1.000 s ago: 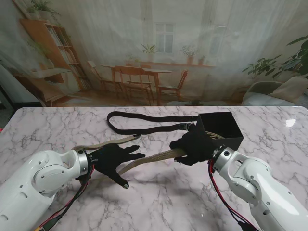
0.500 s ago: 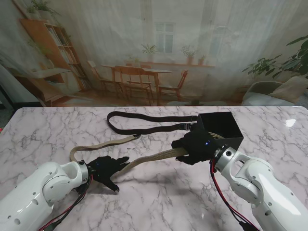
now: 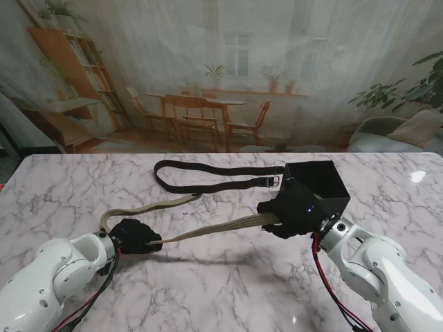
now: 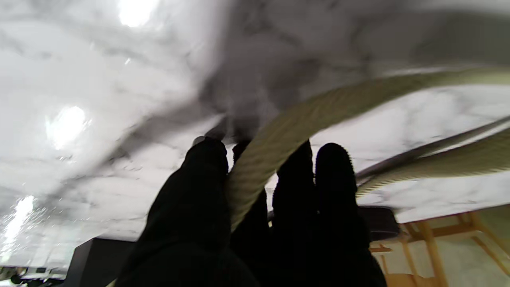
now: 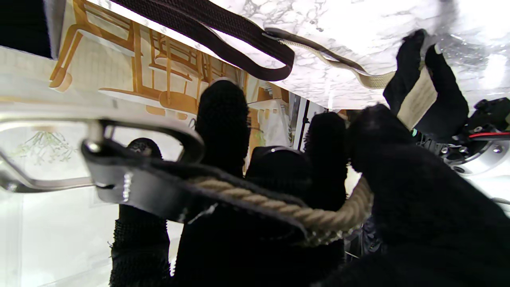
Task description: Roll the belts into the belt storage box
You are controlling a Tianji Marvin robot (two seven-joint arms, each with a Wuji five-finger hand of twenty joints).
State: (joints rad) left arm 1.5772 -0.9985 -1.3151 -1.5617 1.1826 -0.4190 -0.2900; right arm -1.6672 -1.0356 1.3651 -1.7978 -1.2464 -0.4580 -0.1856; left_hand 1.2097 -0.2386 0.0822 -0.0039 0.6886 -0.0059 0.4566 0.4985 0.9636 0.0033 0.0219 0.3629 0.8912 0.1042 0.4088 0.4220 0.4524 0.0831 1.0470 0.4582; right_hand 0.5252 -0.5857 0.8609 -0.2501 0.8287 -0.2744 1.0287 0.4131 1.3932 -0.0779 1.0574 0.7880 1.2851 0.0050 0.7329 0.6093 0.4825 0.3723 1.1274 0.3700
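In the stand's view the left hand sits at lower left of the frame, its fingers still closing around the tan belt. The right hand is at centre right, held above the table in front of the black box, and closed on the belt's other end. The tan belt stretches taut between the two hands, with a second stretch looping back toward the upper left, near the black belt that lies flat on the marble table farther from me.

The left wrist view shows what the stand's view hides: the woven strap passes between the dark fingers, which are still closing around it.

The right wrist view shows the belt's metal buckle and its leather end held across the fingers, the braided strap wrapped around them and pinned by the thumb.
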